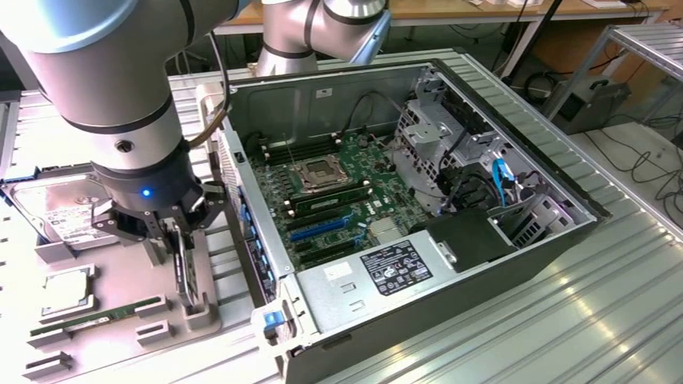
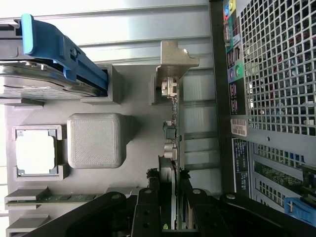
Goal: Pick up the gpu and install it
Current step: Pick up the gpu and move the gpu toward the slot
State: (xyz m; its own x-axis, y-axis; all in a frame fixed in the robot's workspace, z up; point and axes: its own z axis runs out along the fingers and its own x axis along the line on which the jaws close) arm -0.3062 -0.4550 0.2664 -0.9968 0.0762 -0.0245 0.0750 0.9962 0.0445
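Note:
The gpu [image 1: 188, 276] is a thin dark card standing on edge in a slotted grey holder [image 1: 198, 314], just off the open computer case [image 1: 309, 96] toward the exterior view's left. My gripper [image 1: 176, 244] comes down over its top edge, one black finger on each flat side. In the wrist view the gpu [image 2: 170, 143] runs edge-on away from my gripper [image 2: 169, 200], its far end resting in a grey bracket support [image 2: 173, 59]. The fingers [image 2: 150, 202] press against both faces of the card. The motherboard [image 1: 341, 188] with blue slots [image 1: 320, 230] lies bare inside the case.
A grey fixture tray [image 1: 117, 276] carries a silver hard drive [image 1: 59, 212], a CPU [image 1: 66, 290] and a green RAM stick [image 1: 96, 314]. The case's rear grille [image 2: 276, 74] stands close beside the gpu. A power supply [image 1: 389, 268] and drive cage [image 1: 433, 136] fill the case's sides.

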